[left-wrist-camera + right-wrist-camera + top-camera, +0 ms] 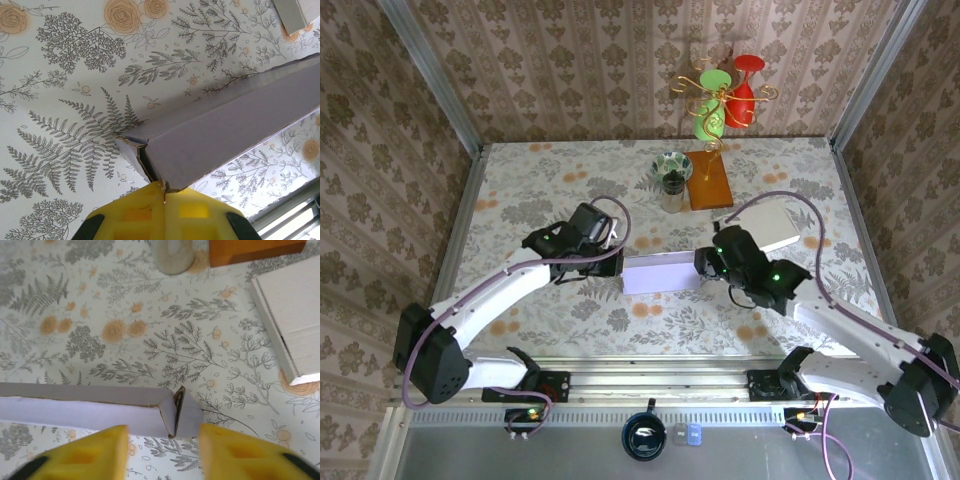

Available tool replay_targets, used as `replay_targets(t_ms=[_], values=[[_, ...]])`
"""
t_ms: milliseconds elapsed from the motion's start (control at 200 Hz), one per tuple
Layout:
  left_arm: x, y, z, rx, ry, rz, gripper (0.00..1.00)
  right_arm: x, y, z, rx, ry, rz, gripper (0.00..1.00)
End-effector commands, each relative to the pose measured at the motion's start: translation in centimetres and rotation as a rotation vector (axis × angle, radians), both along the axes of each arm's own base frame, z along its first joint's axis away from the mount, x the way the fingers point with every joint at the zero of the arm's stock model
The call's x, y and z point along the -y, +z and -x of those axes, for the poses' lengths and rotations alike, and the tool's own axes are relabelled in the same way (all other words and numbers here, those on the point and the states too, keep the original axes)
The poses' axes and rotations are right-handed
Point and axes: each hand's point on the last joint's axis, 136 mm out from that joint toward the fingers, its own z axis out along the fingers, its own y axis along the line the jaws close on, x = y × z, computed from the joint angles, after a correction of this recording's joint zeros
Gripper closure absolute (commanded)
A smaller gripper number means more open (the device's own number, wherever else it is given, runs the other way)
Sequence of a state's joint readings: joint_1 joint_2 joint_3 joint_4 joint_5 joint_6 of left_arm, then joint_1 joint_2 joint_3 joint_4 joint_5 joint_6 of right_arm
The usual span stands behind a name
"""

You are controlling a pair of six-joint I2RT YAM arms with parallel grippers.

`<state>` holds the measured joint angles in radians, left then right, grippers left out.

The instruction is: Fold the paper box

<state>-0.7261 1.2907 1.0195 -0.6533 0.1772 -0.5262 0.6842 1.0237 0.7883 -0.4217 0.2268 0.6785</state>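
Cardboard, pale lilac-white, folded into a long low sleeve: the paper box [660, 273], held up above the flowered table [520, 190] midway between the two arms, long axis running left to right across the top view.

Pinched at its left end by the left gripper [165, 196], yellow pads [135, 215] pressed tight together, a ragged corner of the box caught right at their seam. From that wrist, stretches away up and to the right, one long face and a folded edge in plain sight.

At the other end, sits squarely in the mouth of the right gripper [161, 442], jaws standing well apart, one yellow pad to each side of the box's right end [175, 415]. Neither pad plainly touching the card; nothing gripped on that side. Shows a dark slit there between two end flaps, so likely not yet closed up.

Turns, for the next move, on this alignment: end flaps straight ahead of the right pincer, long axis leading off to its left toward the anchoring left pincer. Right arm clearly the nearer one to the unfinished end. Probably calls for nipping or pressing those flaps while the left end is held steady. Risks skewing the sleeve if pushed along the axis too hard.

Well apart, at the far right: a second flat white carton [295, 325].
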Motion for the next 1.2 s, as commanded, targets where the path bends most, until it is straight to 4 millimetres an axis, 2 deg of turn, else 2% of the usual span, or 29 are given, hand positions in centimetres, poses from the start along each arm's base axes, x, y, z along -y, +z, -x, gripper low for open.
replay_targets(t_ms=[0, 105, 200, 320, 455, 795, 985, 1195], values=[[-0.7, -0.8, 0.7, 0.003, -0.025, -0.051, 1.00, 1.6, 0.8, 1.2, -0.118, -0.277, -0.295, 0.45], [-0.7, -0.7, 0.7, 0.013, -0.030, -0.060, 1.00, 1.8, 1.6, 1.0, -0.183, -0.432, -0.560, 0.38], [-0.5, -0.8, 0.7, 0.015, -0.033, -0.065, 1.00, 1.5, 2.1, 0.3, -0.236, -0.524, -0.749, 0.37], [-0.3, -0.6, 0.6, 0.022, -0.036, -0.065, 1.00, 0.8, 0.4, 0.5, -0.366, -0.632, -0.879, 0.35], [-0.2, -0.5, 0.6, 0.027, -0.038, -0.065, 1.00, 0.7, -0.6, 0.5, -0.400, -0.666, -0.911, 0.34], [-0.1, -0.5, 0.7, 0.023, -0.040, -0.065, 1.00, -1.1, -1.4, -1.6, -0.398, -0.640, -0.990, 0.37], [0.0, -0.3, 0.6, 0.027, -0.037, -0.064, 1.00, -1.4, -2.2, -1.4, -0.428, -0.629, -0.968, 0.47], [0.0, -0.2, 0.7, 0.022, -0.034, -0.056, 1.00, -0.8, -3.4, -0.7, -0.431, -0.649, -0.934, 0.57]])
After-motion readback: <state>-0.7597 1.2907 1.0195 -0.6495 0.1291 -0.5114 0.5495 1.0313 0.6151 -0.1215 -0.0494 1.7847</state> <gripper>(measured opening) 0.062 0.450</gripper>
